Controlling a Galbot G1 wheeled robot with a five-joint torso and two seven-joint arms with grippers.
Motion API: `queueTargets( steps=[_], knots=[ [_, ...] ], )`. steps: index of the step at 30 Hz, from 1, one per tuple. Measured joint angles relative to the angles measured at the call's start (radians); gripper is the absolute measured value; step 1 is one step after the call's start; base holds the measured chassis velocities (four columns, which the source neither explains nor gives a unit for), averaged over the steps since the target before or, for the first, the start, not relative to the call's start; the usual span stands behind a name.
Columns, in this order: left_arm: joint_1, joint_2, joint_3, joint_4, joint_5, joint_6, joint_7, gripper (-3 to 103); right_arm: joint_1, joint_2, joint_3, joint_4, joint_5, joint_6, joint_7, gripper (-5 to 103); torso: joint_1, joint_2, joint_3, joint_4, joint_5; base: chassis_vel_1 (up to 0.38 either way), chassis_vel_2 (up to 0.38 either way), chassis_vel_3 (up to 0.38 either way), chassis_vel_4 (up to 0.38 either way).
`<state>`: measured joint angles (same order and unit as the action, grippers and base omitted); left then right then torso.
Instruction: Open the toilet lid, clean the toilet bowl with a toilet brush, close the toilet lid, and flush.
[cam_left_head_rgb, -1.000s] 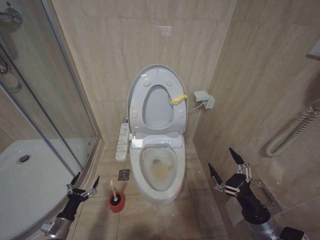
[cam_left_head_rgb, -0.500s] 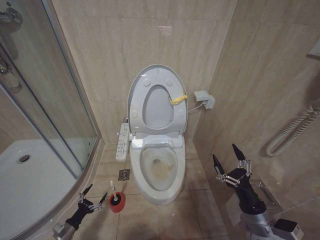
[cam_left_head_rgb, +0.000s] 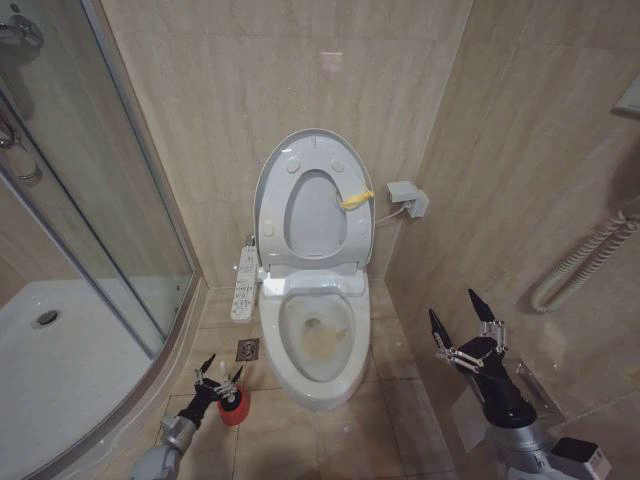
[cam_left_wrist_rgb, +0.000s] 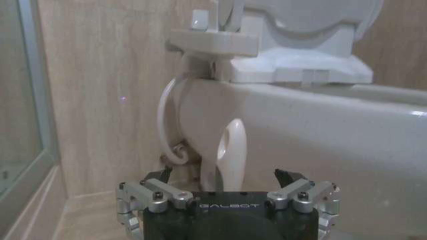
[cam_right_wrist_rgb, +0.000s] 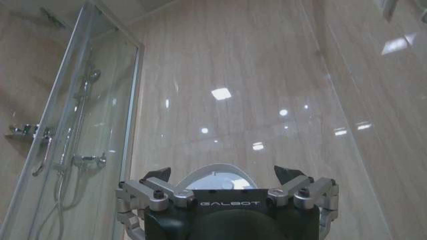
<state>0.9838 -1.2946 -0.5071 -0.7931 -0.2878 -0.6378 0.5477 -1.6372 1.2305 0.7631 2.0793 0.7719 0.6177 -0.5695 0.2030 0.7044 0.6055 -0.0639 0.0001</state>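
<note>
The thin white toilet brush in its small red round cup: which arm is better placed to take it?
Probably the left. The open left gripper hovers right at the thin white toilet brush in its small red round cup. The open right gripper is across the white ceramic toilet bowl.

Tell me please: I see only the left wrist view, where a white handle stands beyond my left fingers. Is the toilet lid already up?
Observer: Yes. In the head view the toilet lid stands upright against the wall, and the toilet bowl is uncovered.
Operator: Where does the toilet brush stand?
Observer: In its red cup on the floor, left of the bowl; the left gripper is open, close above it.
Operator: And the right gripper?
Observer: The right gripper is open, right of the bowl, holding nothing.
</note>
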Motion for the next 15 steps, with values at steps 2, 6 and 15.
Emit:
queueTargets(
  steps=[2,6,15],
  knots=[
    [0.006,0.000,-0.003,-0.002,0.007,0.005,-0.010,100,0.005,-0.004,0.000,-0.005,0.002,0.001,0.000,100,0.000,0.000,0.000,-0.0001,0.0001,0.000,0.000,0.000,0.000],
    [0.027,0.009,-0.005,-0.017,0.005,0.014,-0.022,100,0.030,-0.011,0.000,-0.031,0.002,0.007,-0.003,100,0.000,0.000,0.000,0.0005,0.0001,0.000,0.000,0.000,0.000],
    [0.037,-0.006,-0.005,-0.032,-0.005,0.020,-0.023,100,0.056,-0.023,-0.016,-0.053,0.001,0.009,-0.007,100,0.000,0.000,0.000,-0.0003,0.0000,0.000,0.000,0.000,0.000]
  ],
)
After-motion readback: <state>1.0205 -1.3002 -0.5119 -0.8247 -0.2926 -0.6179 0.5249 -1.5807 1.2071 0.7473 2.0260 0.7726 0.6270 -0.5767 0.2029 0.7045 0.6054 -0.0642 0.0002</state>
